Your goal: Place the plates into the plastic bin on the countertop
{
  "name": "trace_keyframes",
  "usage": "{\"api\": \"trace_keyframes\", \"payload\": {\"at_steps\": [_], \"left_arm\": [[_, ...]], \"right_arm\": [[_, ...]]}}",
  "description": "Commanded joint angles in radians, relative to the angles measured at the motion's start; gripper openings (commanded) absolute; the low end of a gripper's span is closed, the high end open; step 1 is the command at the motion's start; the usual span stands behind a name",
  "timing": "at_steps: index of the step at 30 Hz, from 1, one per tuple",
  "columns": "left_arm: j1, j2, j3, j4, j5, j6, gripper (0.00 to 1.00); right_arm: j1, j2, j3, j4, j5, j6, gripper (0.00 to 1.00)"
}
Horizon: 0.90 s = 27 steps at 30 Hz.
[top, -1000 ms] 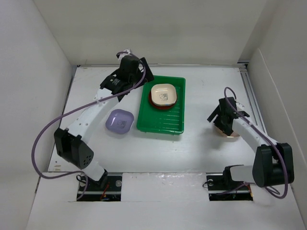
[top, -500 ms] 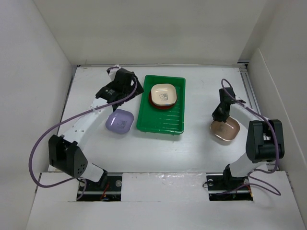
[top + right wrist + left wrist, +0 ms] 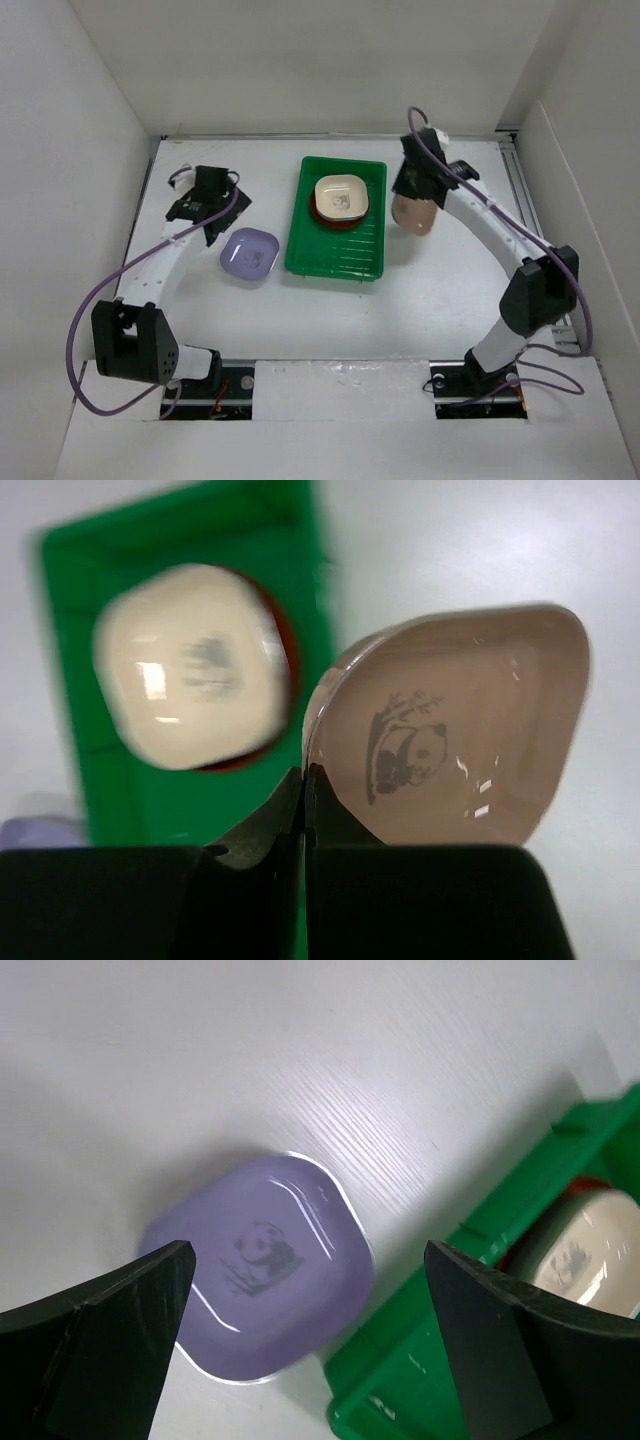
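Tan-pink plate is up off the table, now tilted just beside the plastic bin, rim pinched in the right claw. Bin holds a cream plate on a red plate. Left claw pulled back, spread over the lavender plate. Panda prints show in wrist and top views.

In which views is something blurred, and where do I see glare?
Right wrist: the cream plate and green bin are smeared by blur, while the gripped tan-pink plate is sharp with small glare spots. Left wrist: bright glare streaks on the lavender plate. Top external: sharp overall.
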Motion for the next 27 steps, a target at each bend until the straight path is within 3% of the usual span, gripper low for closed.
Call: {"api": "trace_keyframes", "payload": {"at_steps": [1, 6, 8, 12, 18, 19, 20, 21, 24, 26, 27], "left_arm": [[0.128, -0.07, -0.055, 0.022, 0.075, -0.009, 1.0], [0.154, -0.08, -0.04, -0.036, 0.035, 0.041, 1.0], [0.154, -0.09, -0.026, -0.054, 0.012, 0.062, 1.0], [0.154, -0.076, -0.017, -0.087, 0.014, 0.121, 1.0], [0.154, -0.062, -0.028, -0.121, 0.028, 0.18, 1.0], [0.154, -0.062, -0.043, -0.121, 0.027, 0.18, 1.0], [0.154, -0.074, -0.054, -0.121, 0.027, 0.189, 1.0], [0.154, -0.083, -0.054, -0.111, 0.041, 0.189, 1.0], [0.154, -0.094, -0.107, -0.101, 0.041, 0.189, 1.0], [0.154, -0.094, -0.118, -0.101, 0.041, 0.178, 1.0], [0.154, -0.094, -0.139, -0.101, 0.055, 0.142, 1.0]], "right_arm": [[0.124, 0.096, 0.291, -0.023, -0.021, -0.07, 0.0], [0.241, 0.513, 0.81, -0.244, 0.039, -0.197, 0.0], [0.259, 0.6, 0.985, -0.284, 0.052, -0.208, 0.0], [0.259, 0.729, 1.127, -0.293, 0.027, -0.217, 0.0], [0.259, 0.757, 1.103, -0.236, -0.007, -0.217, 0.0], [0.268, 0.757, 1.093, -0.236, -0.007, -0.217, 0.05], [0.268, 0.744, 1.081, -0.226, -0.007, -0.217, 0.36], [0.268, 0.731, 1.067, -0.213, -0.007, -0.217, 0.54], [0.307, 0.633, 0.971, -0.123, 0.009, -0.236, 0.82], [0.322, 0.59, 0.946, -0.082, 0.009, -0.236, 0.87], [0.336, 0.554, 0.946, -0.081, 0.009, -0.236, 1.0]]}}
